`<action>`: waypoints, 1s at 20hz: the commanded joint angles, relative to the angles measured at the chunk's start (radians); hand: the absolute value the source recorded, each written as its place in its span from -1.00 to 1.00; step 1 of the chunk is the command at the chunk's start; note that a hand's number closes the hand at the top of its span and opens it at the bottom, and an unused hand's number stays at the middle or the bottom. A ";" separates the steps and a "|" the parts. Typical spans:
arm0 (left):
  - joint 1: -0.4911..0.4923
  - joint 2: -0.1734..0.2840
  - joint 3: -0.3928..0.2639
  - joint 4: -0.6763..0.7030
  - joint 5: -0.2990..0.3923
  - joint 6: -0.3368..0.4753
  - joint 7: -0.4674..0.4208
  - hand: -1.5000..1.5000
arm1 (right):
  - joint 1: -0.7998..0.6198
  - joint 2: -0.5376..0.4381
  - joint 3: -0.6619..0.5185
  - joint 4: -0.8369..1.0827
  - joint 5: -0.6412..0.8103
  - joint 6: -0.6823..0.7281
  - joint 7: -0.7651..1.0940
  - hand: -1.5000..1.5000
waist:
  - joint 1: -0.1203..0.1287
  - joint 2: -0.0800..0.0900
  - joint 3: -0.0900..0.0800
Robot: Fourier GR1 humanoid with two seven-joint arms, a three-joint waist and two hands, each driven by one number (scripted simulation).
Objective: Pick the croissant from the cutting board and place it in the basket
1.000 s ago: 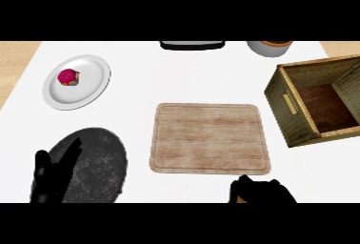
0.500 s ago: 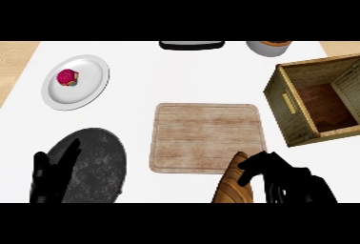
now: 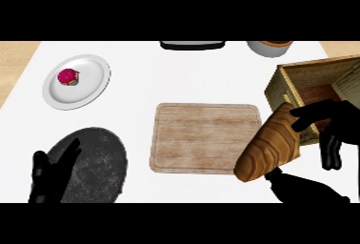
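The brown croissant (image 3: 268,146) hangs tilted in the air over the right edge of the wooden cutting board (image 3: 200,136), its upper end in front of the near wall of the wooden basket (image 3: 302,83). My right hand (image 3: 330,131) is curled round it, fingers on its right side and thumb below. The board's top is bare. My left hand (image 3: 53,176) rests open at the lower left, over a dark round plate.
A white plate (image 3: 88,90) with a pink-topped pastry (image 3: 69,76) lies at the far left. The dark round plate (image 3: 98,159) sits left of the board. A black object (image 3: 191,45) and a grey pot (image 3: 269,47) stand along the far edge.
My right hand has risen from the lower edge and moved up and right with the croissant, toward the basket. The left hand has stayed still.
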 commanded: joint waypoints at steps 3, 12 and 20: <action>-0.018 -0.024 -0.016 0.019 0.000 0.004 0.036 0.00 | -0.237 0.005 -0.253 -0.084 -0.236 0.160 0.135 1.00 | -0.005 0.000 -0.006; -0.010 -0.018 0.004 0.063 -0.005 -0.011 -0.012 0.00 | -0.448 -0.298 -0.721 0.315 -0.563 0.293 -0.004 1.00 | 0.003 0.007 -0.004; -0.075 -0.032 0.011 0.087 0.006 -0.030 0.010 0.00 | -0.468 -0.412 -0.740 0.651 -0.550 0.224 -0.214 1.00 | 0.027 0.013 -0.004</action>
